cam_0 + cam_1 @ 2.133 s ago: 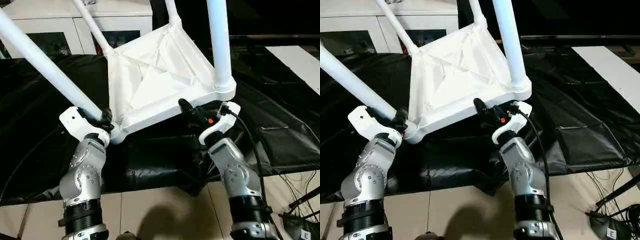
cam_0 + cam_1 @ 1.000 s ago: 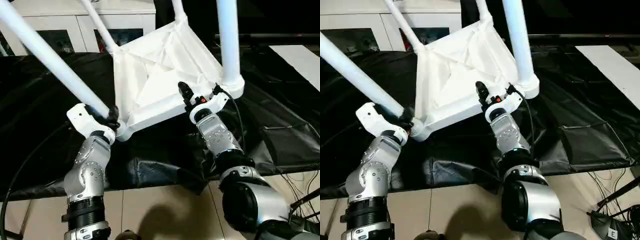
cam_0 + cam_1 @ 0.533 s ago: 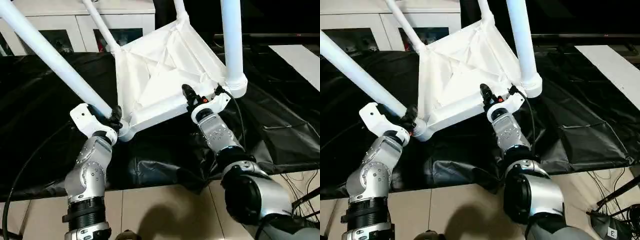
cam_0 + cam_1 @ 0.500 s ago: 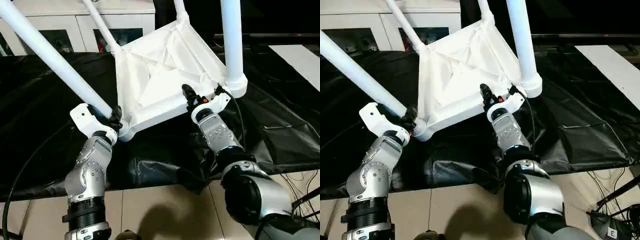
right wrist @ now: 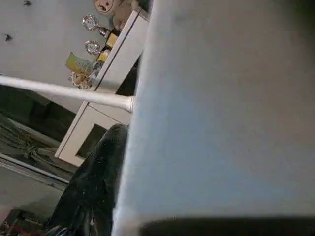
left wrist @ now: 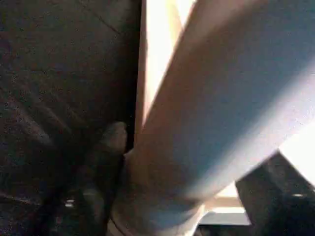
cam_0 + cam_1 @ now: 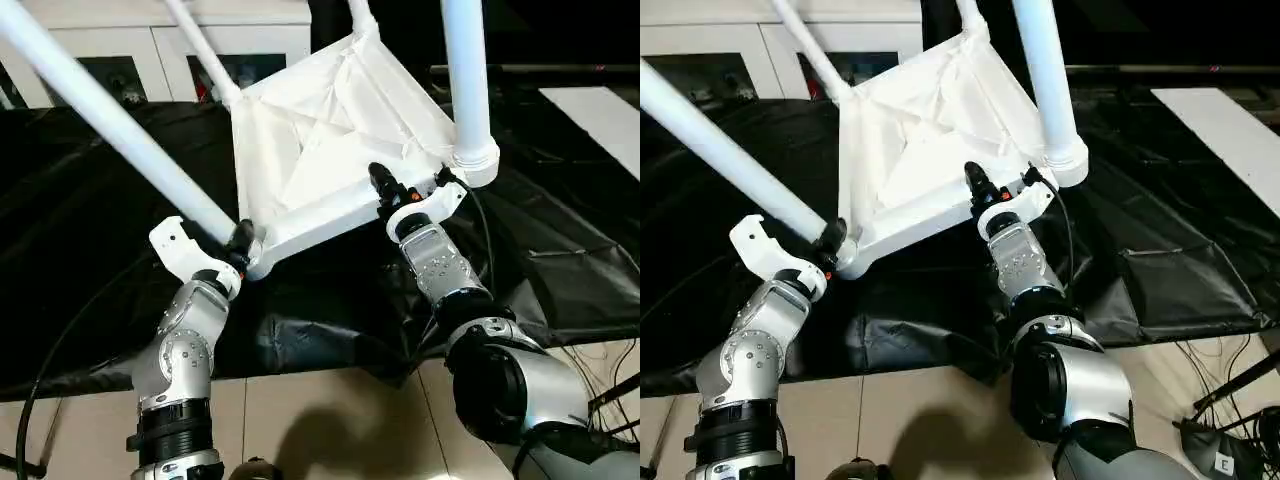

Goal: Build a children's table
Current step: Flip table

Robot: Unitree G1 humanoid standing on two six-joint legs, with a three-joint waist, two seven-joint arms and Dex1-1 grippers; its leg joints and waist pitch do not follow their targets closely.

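Black plastic sheeting covers the counter, with a white cabinet with glass doors behind it and pale floor tiles in front; from the head camera the children's table sits upside down and tilted on that sheeting, ribbed X underside facing up, legs sticking up and out; the left claw is at the near left corner, its black fingers around the base of the left leg right at the corner socket; the right claw is on the near edge of the tabletop, just beside the socket of the right leg, one black finger poking up over the rim.

Left wrist view: a dark finger lies right against the fat white leg base, black sheeting beside it; looks closed on the leg, but I can't tell how tight.

Right wrist view: one black finger presses along the white tabletop edge, so it's clamped on that edge; the cabinet and a thin white leg show beyond.
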